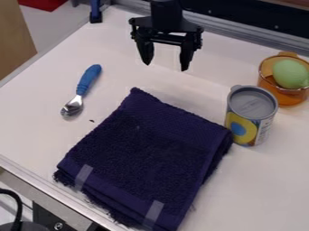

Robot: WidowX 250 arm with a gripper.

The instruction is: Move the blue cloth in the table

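Black two-finger tool (165,65) at the far side, fingers spread wide, nothing between them. Folded dark-blue terry cloth (145,149) lies on the near middle of the white counter (36,117). Main risk, I judge: a drag rightward could topple the metal can with grey lid (250,115), close by the cloth's right corner; a pull nearward could send cloth over the near edge. A shallow pinch may lift one layer and unfold it. Can has a yellow-and-blue label; print left unread. Two pale blank-looking strips (83,177) on cloth's near side.
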